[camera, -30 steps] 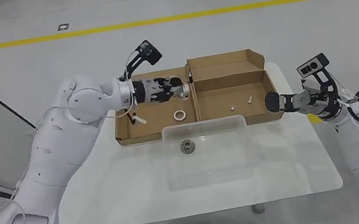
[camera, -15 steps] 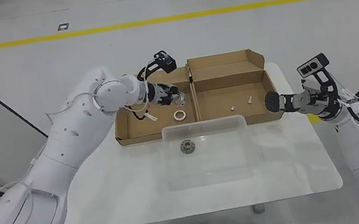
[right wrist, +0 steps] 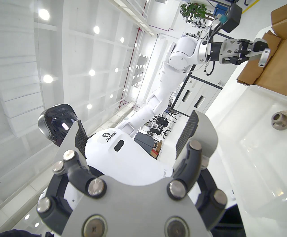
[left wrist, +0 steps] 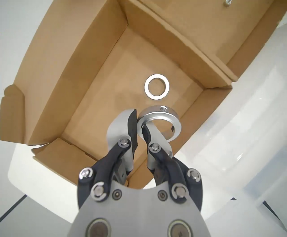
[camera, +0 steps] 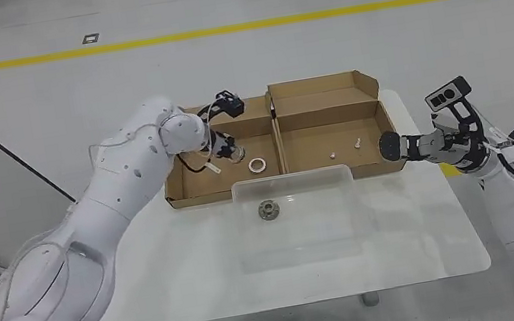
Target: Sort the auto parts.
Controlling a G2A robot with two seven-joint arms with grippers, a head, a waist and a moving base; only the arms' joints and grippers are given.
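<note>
My left gripper (left wrist: 138, 122) is shut on a silver collar ring (left wrist: 159, 116), one finger inside the ring and one outside. It hangs over the floor of the left cardboard box (camera: 179, 178), where my left gripper (camera: 232, 150) sits close above. A flat washer (left wrist: 157, 86) lies on that box floor, and the washer (camera: 258, 165) is just right of the gripper. A grey metal hub (camera: 268, 209) rests in the clear tray (camera: 290, 177). My right gripper (right wrist: 135, 134) is open and holds nothing; the right gripper (camera: 392, 146) sits beside the right box's outer wall.
The right cardboard box (camera: 374, 132) holds two small screws (camera: 334, 152). Both boxes stand side by side at the table's far edge with raised flaps. The clear tray lies in front of them. The white table (camera: 154, 278) has free room at the left and front.
The left arm has swung its wrist around and carried the collar ring a little leftward and lower inside the left box. The right arm has not moved.
</note>
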